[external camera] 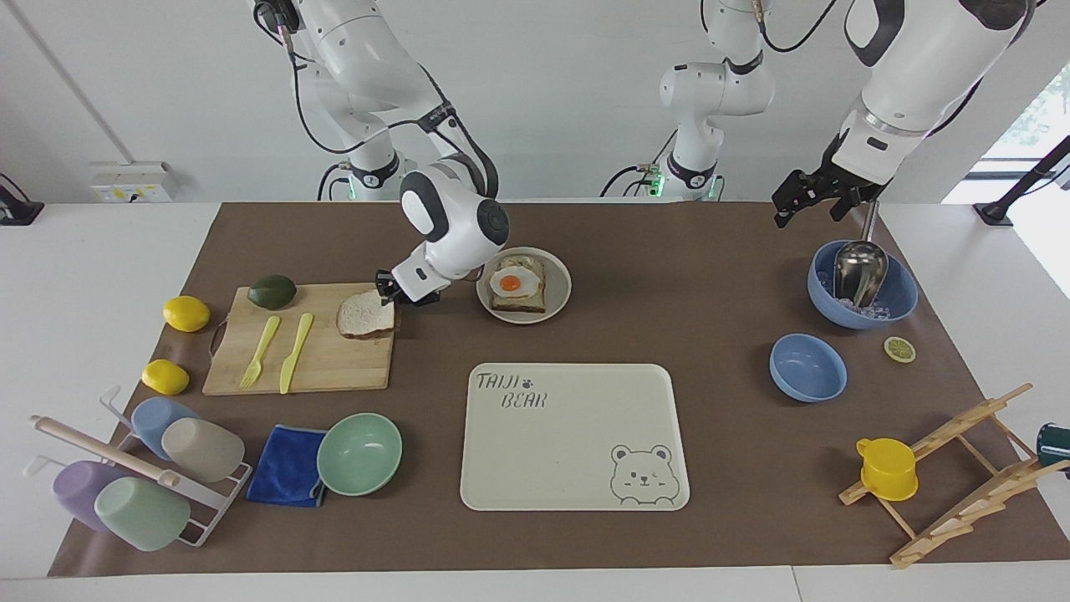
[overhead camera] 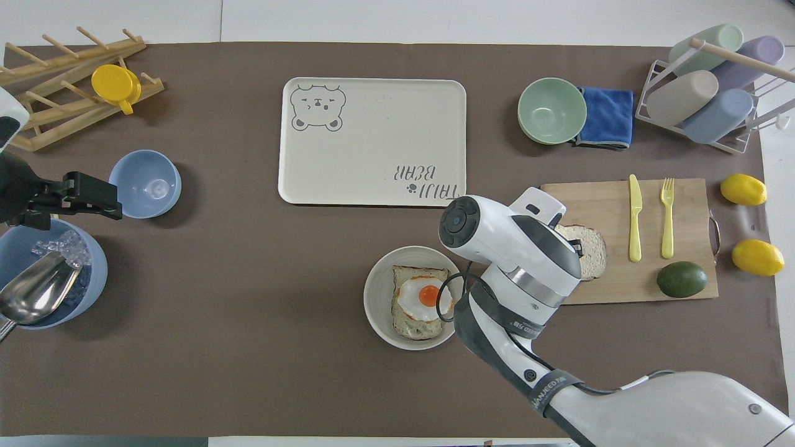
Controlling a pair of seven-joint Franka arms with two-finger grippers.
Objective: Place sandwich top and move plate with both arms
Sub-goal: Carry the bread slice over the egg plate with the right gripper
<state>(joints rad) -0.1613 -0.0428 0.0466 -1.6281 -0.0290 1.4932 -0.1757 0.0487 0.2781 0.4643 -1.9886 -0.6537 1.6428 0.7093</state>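
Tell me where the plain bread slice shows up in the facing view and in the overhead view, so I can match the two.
Facing view: the sandwich top sits tilted at the cutting board's corner, clamped by the right gripper.
Overhead view: it shows beside the right arm's wrist, on the board's edge nearest the plate.
Shared landmark: the yellow knife on the board beside it.

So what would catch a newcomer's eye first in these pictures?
Probably the right gripper, jaws shut on the bread slice and tilting it up off the wooden cutting board. Beside it, on a small round plate, sits toast topped with a bright fried egg. The left gripper waits over the blue ice bowl.
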